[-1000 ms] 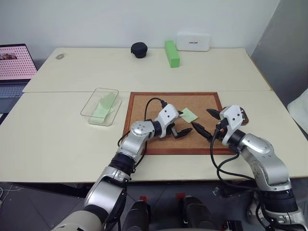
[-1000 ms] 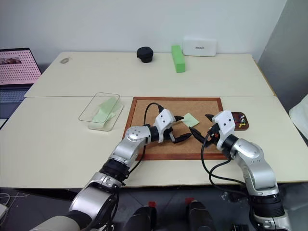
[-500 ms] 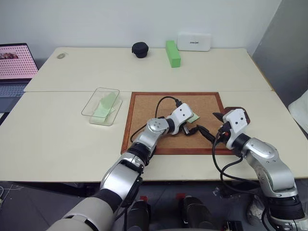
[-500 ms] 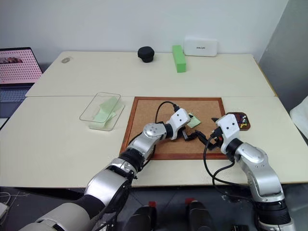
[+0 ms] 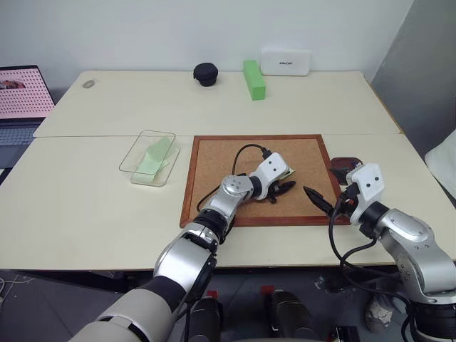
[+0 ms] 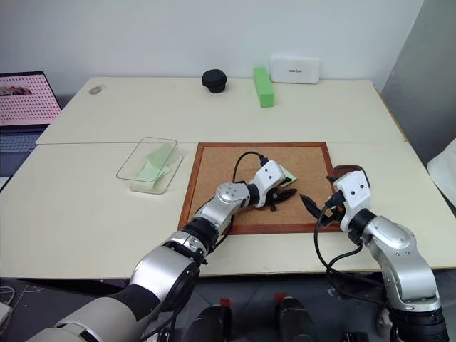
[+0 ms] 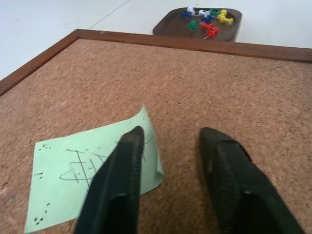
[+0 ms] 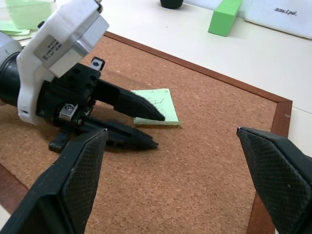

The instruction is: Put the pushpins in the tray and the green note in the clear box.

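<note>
Green paper is what matters now: the green note (image 7: pixel 95 168) lies flat on the corkboard (image 5: pixel 214 171), towards its far right part, with one corner curling up off the cork. The left gripper (image 7: pixel 168 146) sits right at that raised corner, pointing across the board towards the tray (image 7: pixel 197 30). Its two fingers are partly apart, not yet pinched; one finger (image 7: pixel 127 151) lies over the note's edge, while the other rests on bare cork just beside the paper. So the slip sits to one side of the gap rather than squarely between the fingers, and I judge the grip needs that lifted corner to be caught between them before they close.

Off at the board's right edge, the right gripper (image 8: pixel 173 173) hangs with its fingers spread wide and empty, facing the left one, near but plainly less close to the note. Coloured pushpins (image 7: pixel 207 19) lie heaped in the tray beyond the frame. Well away on the left of the table stands the clear box (image 5: pixel 148 157), already holding some green paper.
</note>
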{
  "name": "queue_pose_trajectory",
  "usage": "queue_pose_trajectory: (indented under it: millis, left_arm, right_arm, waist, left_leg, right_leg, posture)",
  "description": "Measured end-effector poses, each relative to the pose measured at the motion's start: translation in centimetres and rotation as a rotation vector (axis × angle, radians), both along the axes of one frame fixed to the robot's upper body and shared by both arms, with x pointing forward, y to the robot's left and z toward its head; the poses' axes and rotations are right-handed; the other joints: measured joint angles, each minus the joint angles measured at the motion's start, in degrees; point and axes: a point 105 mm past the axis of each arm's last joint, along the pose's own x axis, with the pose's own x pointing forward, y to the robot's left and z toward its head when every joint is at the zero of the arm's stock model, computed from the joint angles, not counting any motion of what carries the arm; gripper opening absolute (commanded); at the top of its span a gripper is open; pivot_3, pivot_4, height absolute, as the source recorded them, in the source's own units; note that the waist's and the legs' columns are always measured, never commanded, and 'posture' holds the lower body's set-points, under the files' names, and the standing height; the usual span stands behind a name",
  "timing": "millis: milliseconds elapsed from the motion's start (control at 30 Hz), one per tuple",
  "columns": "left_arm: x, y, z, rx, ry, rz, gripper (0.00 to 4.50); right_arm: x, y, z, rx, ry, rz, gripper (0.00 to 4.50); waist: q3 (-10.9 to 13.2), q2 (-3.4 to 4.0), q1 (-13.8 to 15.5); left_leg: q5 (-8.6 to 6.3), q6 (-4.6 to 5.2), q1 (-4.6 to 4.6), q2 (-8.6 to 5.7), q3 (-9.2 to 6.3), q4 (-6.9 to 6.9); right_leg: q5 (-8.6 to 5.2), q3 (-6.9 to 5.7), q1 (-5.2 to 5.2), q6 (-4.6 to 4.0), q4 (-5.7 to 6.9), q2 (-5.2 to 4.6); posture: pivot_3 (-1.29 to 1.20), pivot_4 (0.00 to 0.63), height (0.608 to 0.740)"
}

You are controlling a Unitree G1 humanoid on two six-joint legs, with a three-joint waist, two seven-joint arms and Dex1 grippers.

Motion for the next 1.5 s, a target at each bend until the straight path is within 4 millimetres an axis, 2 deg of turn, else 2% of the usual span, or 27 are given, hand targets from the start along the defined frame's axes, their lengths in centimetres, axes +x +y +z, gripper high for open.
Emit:
queue_pose_trajectory:
  millis: [200, 500, 667, 767, 967, 1167, 1200, 1267, 1400, 1500]
  left_arm:
    - [0.4, 0.0, 0.1, -0.037, 0.045, 0.043, 0.05]
    - [0.7, 0.5, 0.5, -0.099, 0.106, 0.074, 0.01]
    - [0.3, 1.0, 2.7, -0.199, 0.126, 0.014, 0.01]
    - [-0.3, 2.0, 3.3, -0.231, 0.145, -0.023, 0.01]
    - [-1.3, 6.0, 4.7, -0.260, 0.194, -0.026, 0.01]
    - [-2.4, 9.4, 7.0, -0.233, 0.096, 0.030, 0.01]
    - [-2.7, 10.8, 7.8, -0.252, 0.077, 0.082, 0.01]
    - [-2.8, 11.9, 8.7, -0.264, 0.051, 0.127, 0.01]
    - [-3.4, 15.4, 12.1, -0.315, -0.079, 0.336, 0.01]
    - [-3.5, 18.0, 12.6, -0.317, -0.147, 0.522, 0.01]
  right_arm:
    - [0.1, 0.2, 0.3, 0.002, -0.005, 0.003, 4.50]
    - [0.2, 0.7, 0.2, 0.000, -0.006, 0.009, 4.50]
    - [0.3, 0.9, 0.5, 0.006, -0.012, 0.019, 4.50]
    - [0.2, 1.4, 0.6, 0.048, 0.001, 0.046, 4.50]
    - [-0.3, 2.3, 1.1, 0.057, 0.017, 0.123, 4.50]
    - [-1.1, 4.2, 2.7, 0.100, -0.003, 0.223, 4.50]
    - [-1.2, 4.8, 3.3, 0.124, -0.004, 0.254, 4.50]
    - [-1.4, 5.2, 3.9, 0.135, -0.013, 0.281, 4.50]
    - [-1.8, 7.4, 6.2, 0.179, -0.049, 0.400, 4.50]
    - [-2.1, 8.6, 7.2, 0.200, -0.057, 0.471, 4.50]
  waist:
    - [0.0, 0.00, 0.1]
    - [0.0, 0.00, 0.1]
    - [0.0, 0.00, 0.0]
    - [0.0, 0.01, -0.2]
    - [0.0, 0.01, -0.2]
    - [0.0, 0.01, -0.2]
    - [0.0, 0.00, -0.3]
    - [0.0, 0.01, -0.2]
    - [0.0, 0.00, -0.2]
    - [0.0, 0.00, 0.1]
  left_leg:
    - [0.00, 0.00, -0.02, 0.00, -0.01, -0.01]
    - [0.00, 0.00, -0.01, 0.00, -0.01, -0.01]
    - [0.00, -0.01, 0.00, 0.03, -0.01, -0.03]
    - [0.00, -0.01, 0.01, 0.04, -0.01, -0.03]
    - [0.00, 0.00, 0.03, 0.04, -0.03, -0.01]
    - [0.00, -0.01, 0.03, 0.06, -0.05, -0.01]
    - [0.00, -0.01, 0.02, 0.09, -0.03, 0.00]
    - [0.00, -0.01, 0.03, 0.09, -0.07, -0.01]
    - [0.00, -0.01, 0.05, 0.09, -0.06, 0.00]
    - [0.00, -0.01, 0.05, 0.08, -0.05, 0.00]
  right_leg:
    - [0.00, -0.01, 0.00, 0.00, -0.01, 0.00]
    - [0.00, -0.01, -0.01, 0.00, 0.00, 0.00]
    - [0.00, 0.00, -0.02, -0.01, 0.01, 0.00]
    - [0.00, 0.02, -0.02, -0.02, 0.05, 0.01]
    - [0.00, 0.00, -0.01, -0.03, 0.07, 0.01]
    - [0.00, 0.00, -0.02, -0.04, 0.06, 0.00]
    - [0.00, 0.02, -0.03, -0.04, 0.07, 0.00]
    - [0.00, -0.01, -0.02, -0.04, 0.08, 0.00]
    - [0.00, -0.01, 0.00, -0.04, 0.08, -0.01]
    - [0.00, -0.01, 0.00, -0.04, 0.06, -0.01]
  posture:
    - [0.00, 0.150, 0.740]
    - [0.00, 0.150, 0.740]
    - [0.00, 0.150, 0.740]
    - [0.00, 0.150, 0.740]
    - [0.00, 0.150, 0.740]
    - [0.00, 0.150, 0.740]
    - [0.00, 0.150, 0.740]
    - [0.00, 0.150, 0.740]
    - [0.00, 0.150, 0.740]
    - [0.00, 0.150, 0.740]
